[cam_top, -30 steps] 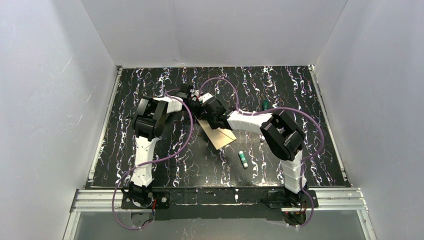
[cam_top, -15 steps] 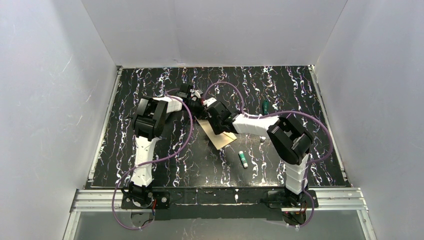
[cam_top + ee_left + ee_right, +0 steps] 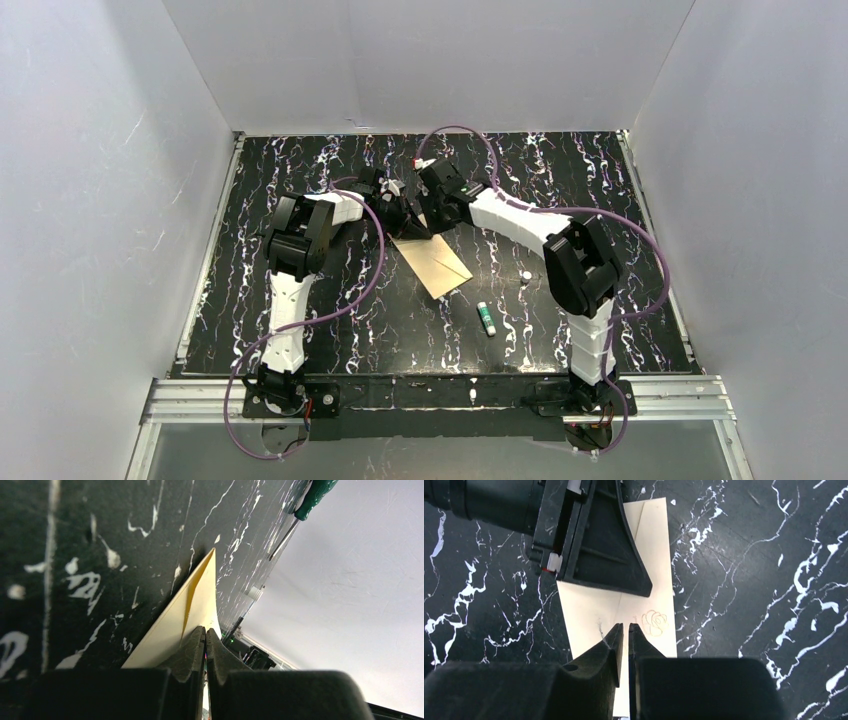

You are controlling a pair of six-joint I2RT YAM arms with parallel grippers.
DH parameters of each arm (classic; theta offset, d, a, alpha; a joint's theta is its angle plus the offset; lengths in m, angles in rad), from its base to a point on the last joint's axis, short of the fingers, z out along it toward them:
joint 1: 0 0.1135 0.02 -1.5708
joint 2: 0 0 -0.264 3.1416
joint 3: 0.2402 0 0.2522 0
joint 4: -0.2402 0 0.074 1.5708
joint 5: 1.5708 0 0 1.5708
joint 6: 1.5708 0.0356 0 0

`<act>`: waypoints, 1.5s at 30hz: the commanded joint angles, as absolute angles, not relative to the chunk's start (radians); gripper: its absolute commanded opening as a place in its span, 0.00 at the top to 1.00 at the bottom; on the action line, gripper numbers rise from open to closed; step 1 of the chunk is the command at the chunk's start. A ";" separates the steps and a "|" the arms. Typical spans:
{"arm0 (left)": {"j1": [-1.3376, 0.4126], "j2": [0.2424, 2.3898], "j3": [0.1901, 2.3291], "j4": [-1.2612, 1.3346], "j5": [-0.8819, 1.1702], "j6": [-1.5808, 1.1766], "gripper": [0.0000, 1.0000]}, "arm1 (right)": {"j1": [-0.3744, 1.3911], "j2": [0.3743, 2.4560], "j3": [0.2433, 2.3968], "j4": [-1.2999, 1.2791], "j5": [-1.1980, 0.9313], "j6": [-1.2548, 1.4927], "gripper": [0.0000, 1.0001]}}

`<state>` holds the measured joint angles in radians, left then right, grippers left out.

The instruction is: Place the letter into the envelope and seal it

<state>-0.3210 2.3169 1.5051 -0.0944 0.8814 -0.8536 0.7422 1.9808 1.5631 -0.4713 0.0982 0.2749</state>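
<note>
The cream envelope [image 3: 437,262] lies flat on the black marble table, flap side up, with diagonal fold lines and a drawn rose [image 3: 654,622]. My left gripper [image 3: 403,220] is shut on the envelope's far edge [image 3: 192,602], low at the table; its fingertips [image 3: 205,630] are pressed together. My right gripper [image 3: 438,207] hovers above the envelope's far end, beside the left gripper [image 3: 594,545]. Its fingers [image 3: 625,626] are nearly together with a thin gap and hold nothing. No white letter sheet shows in any view.
A green glue stick with white ends lies near the envelope's near right corner. A green-handled screwdriver [image 3: 531,211] lies to the right, also in the left wrist view [image 3: 315,495]. White walls enclose the table on three sides.
My right gripper has lifted off the envelope's middle and drawn back toward the far side. The left gripper and the envelope have stayed in place.
</note>
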 commanded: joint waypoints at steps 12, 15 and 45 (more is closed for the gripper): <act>-0.295 2.382 1.478 -0.242 0.798 -0.869 1.00 | 0.771 2.151 1.655 -0.473 0.132 0.230 0.84; -0.296 2.384 1.477 -0.243 0.795 -0.871 1.00 | 0.786 2.177 1.663 -0.494 0.165 0.209 0.84; -0.288 2.428 1.603 -0.306 0.787 -0.828 1.00 | 0.817 1.985 1.268 -0.696 0.228 0.186 0.88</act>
